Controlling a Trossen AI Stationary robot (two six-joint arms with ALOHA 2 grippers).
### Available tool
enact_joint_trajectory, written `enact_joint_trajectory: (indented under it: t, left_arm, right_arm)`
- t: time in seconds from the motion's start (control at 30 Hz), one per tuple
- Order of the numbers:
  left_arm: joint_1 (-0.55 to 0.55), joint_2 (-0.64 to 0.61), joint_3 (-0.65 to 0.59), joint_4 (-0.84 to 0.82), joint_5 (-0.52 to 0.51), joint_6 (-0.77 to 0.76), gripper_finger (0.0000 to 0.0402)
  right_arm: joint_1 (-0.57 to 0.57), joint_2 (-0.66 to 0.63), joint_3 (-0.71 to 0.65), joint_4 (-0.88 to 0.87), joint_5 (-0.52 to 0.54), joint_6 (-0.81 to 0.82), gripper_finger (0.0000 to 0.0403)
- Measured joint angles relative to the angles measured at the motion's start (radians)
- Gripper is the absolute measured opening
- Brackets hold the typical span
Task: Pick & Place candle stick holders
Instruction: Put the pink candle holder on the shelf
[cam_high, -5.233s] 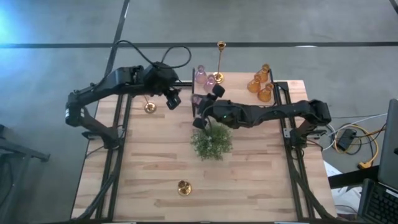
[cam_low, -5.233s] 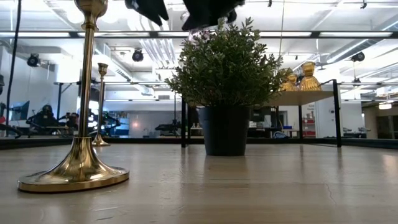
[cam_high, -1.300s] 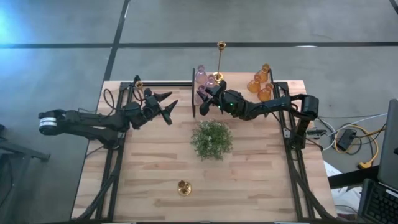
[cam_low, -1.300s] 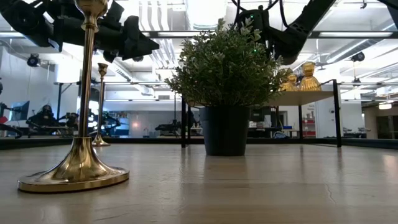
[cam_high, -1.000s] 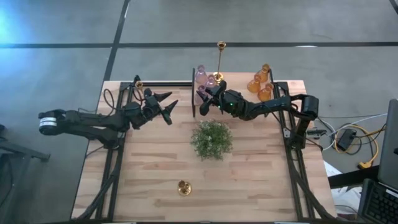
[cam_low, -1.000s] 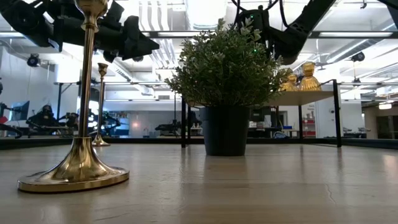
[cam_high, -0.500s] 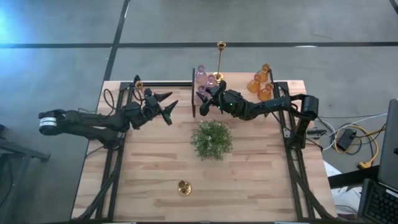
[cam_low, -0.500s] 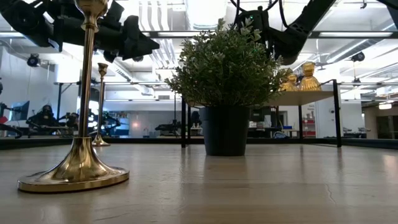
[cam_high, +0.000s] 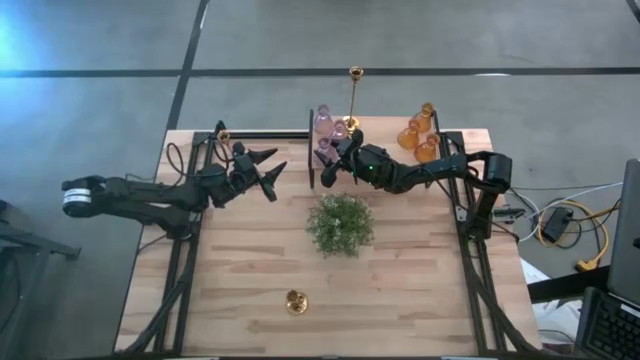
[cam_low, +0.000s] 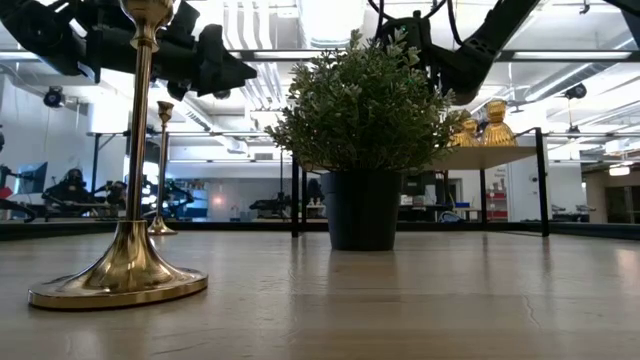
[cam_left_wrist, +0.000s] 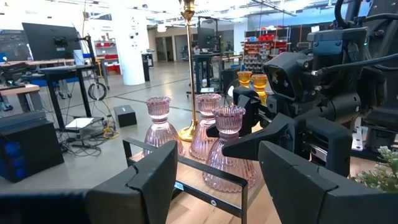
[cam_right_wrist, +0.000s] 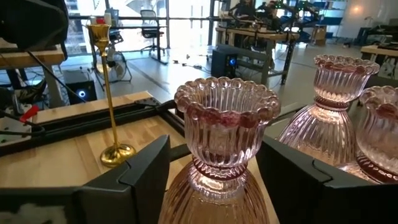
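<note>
Three pink glass candle stick holders stand on their bases at the table's far edge. My right gripper (cam_high: 325, 165) (cam_right_wrist: 211, 168) is open, and its fingers stand on either side of the nearest pink holder (cam_right_wrist: 225, 130) (cam_left_wrist: 229, 149) without plainly touching it. The two other pink holders (cam_left_wrist: 160, 124) (cam_right_wrist: 339, 106) are just behind. My left gripper (cam_high: 272, 172) (cam_left_wrist: 217, 168) hangs open over the table's far left and points at them. Amber holders (cam_high: 420, 135) stand at the far right. Brass holders stand at the far edge (cam_high: 354, 100), the far left corner (cam_high: 223, 135) and near the front (cam_high: 295, 300).
A bushy green plant (cam_high: 340, 222) in a dark pot stands mid-table, just on the near side of my right gripper. Black frame rails (cam_high: 190, 250) run along both table sides and across the far edge (cam_left_wrist: 205, 180). Bare wood lies between the plant and the front brass holder.
My right gripper has opened around the nearest pink holder and let go of it. The holder stands where it was. Both grippers have come down.
</note>
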Motion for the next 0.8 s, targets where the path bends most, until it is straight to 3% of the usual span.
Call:
enact_joint_trajectory:
  t: [0.8]
  left_arm:
    - [0.0,0.0,0.0,0.0,0.001,0.0,0.0229]
  right_arm:
    - [0.001,-0.053,0.0,0.003,0.0,-0.061,0.0221]
